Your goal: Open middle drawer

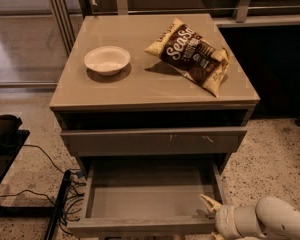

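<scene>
The middle drawer (150, 194) stands pulled far out of the grey cabinet, its grey inside empty. Its front edge (140, 227) runs along the bottom of the view. Above it sits the taller drawer front with pale scratches (152, 141), closed. My gripper (210, 210) is at the drawer's front right corner, with a pale finger (208, 202) reaching over the rim; the white arm (270, 221) comes in from the bottom right. The lowest front is out of view.
On the cabinet top (155, 79) stand a white bowl (107, 59) at the left and a brown chip bag (192, 54) at the right. Black cables (65, 194) lie on the speckled floor to the left. A dark object (2, 126) sits at the far left.
</scene>
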You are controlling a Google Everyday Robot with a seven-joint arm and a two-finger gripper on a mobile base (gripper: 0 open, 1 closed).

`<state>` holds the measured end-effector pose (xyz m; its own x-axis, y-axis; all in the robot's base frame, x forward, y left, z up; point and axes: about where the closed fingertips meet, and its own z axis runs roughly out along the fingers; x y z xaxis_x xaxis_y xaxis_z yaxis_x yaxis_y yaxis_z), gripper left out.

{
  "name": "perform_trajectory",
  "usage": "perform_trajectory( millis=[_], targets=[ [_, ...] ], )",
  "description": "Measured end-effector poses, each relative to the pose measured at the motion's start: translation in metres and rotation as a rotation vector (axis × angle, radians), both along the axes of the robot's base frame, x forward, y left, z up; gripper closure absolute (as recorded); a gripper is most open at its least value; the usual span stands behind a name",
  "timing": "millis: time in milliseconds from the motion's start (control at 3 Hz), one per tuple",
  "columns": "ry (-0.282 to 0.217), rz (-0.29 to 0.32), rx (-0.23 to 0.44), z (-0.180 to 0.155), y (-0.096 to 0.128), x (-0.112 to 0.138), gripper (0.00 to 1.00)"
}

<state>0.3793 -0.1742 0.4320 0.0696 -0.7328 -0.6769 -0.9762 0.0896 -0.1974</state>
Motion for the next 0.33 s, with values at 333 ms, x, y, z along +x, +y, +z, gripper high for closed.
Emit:
perform_trajectory(
  millis=[333],
  targets=[
    [0.0,0.0,0.0,0.0,0.0,0.0,0.0]
  ],
)
